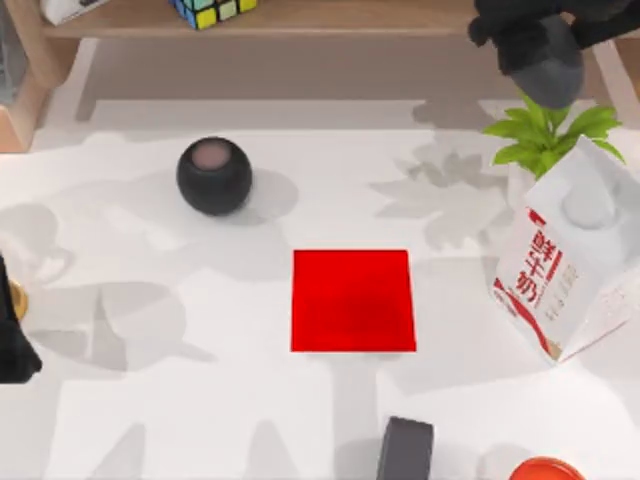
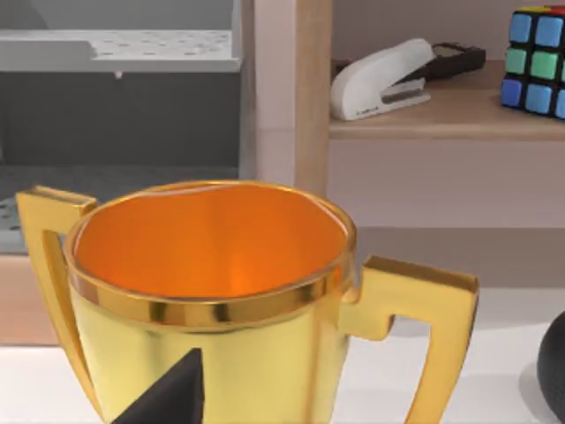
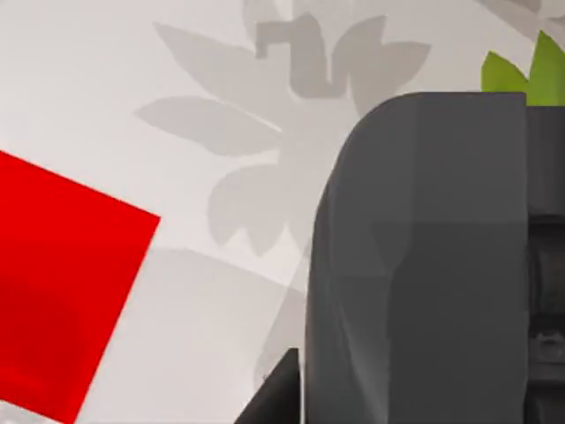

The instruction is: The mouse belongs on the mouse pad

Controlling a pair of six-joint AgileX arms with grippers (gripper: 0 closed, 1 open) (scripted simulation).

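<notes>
**A:** While the white table point(image 1: 150, 420) spreads out below, start with the big target. Where is the mouse pad point(image 1: 353, 300) from the tool?

**B:** It lies flat and bare, well apart from the right gripper point(image 1: 538, 42). From that gripper it sits toward the table's left and toward the near edge. The whole move turns on that diagonal.

**A:** And the milk carton point(image 1: 565, 265)?

**B:** It stands almost straight below the gripper on the near side, just right of the line to the pad. The plant point(image 1: 548, 135) is closer still, right under the tool. I'd judge those two are what the path has to keep off.

**A:** Now the mouse point(image 1: 550, 70) itself?

**B:** It's hanging from the right gripper, clamped between the fingers. The right wrist view has its dark body point(image 3: 415, 265) right against the camera, with a corner of the red pad point(image 3: 62, 291) off to one side. I can't make out its long axis cleanly from here.

**A:** Which arm is nearer?

**B:** The right one has the load, so it's the right arm's job. The left arm point(image 1: 12, 350) is parked at the table's left edge by a gold trophy point(image 2: 212, 300).

**A:** Anything smaller?

**B:** A black ball point(image 1: 214, 176) sits off to the tool's left, and a grey block point(image 1: 405, 452) sits by the near edge. Both are clear of the red square.
</notes>
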